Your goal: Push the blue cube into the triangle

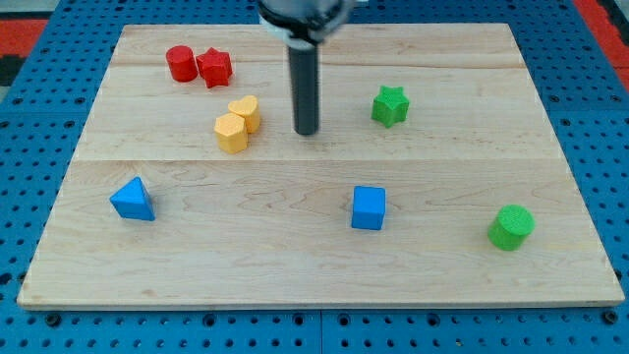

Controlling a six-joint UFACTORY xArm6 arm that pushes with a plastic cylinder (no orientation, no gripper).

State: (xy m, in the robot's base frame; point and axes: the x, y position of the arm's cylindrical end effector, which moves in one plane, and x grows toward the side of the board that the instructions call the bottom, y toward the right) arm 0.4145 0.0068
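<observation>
The blue cube [369, 207] sits on the wooden board right of centre, toward the view's bottom. The blue triangle [133, 200] lies far to its left, near the board's left edge. My tip [308, 131] rests on the board above and left of the cube, well apart from it, and just right of the yellow blocks. The dark rod rises from it to the view's top.
Two yellow blocks [239, 122] touch each other left of the tip. A red cylinder [180, 63] and a red star [214, 67] sit at the upper left. A green star [389, 105] lies right of the tip. A green cylinder [511, 226] is at the lower right.
</observation>
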